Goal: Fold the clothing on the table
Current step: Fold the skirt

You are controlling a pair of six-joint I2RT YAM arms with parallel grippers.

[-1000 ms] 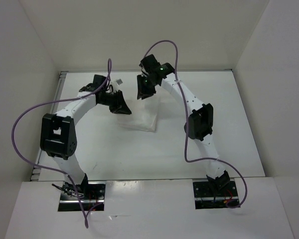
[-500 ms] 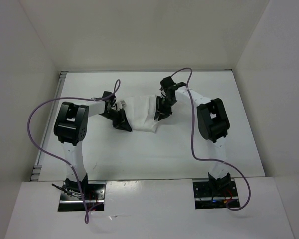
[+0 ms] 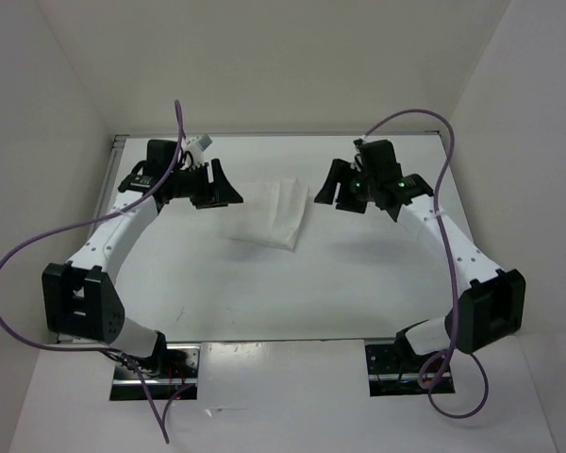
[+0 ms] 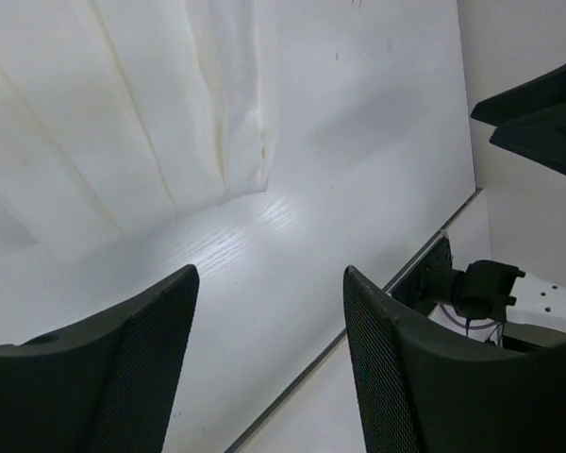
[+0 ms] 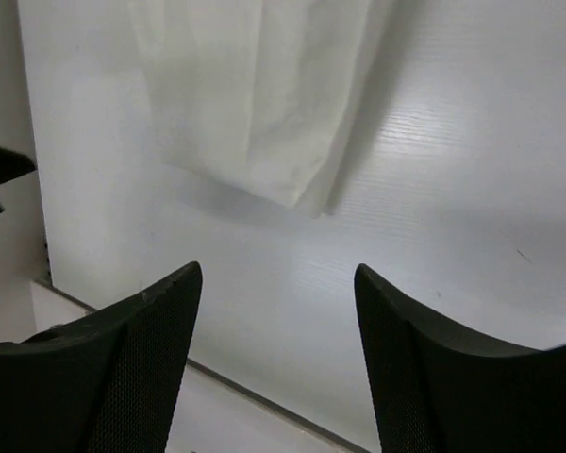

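The clothing (image 3: 269, 212) is a thin white fabric piece lying flat and folded, with soft creases, on the white table (image 3: 264, 293) between the two arms. My left gripper (image 3: 222, 186) stands open just left of it, apart from the fabric. To the cloth's right, my right gripper (image 3: 332, 186) is open and also clear of it. In the left wrist view the clothing (image 4: 123, 113) lies ahead of the open left gripper (image 4: 269, 274), with bare table between the fingers. In the right wrist view a corner of the clothing (image 5: 255, 94) lies beyond the empty, open right gripper (image 5: 278, 269).
Upright white walls (image 3: 66, 142) close in the table on the left, back and right. A thin metal rim (image 4: 358, 326) edges the table. Purple cables (image 3: 38, 241) loop off both arms. The arm bases (image 3: 156, 368) sit at the near edge.
Both grippers have opened, let go of the clothing and drawn apart, the left to the left and the right to the right. The cloth now lies flat on the table.
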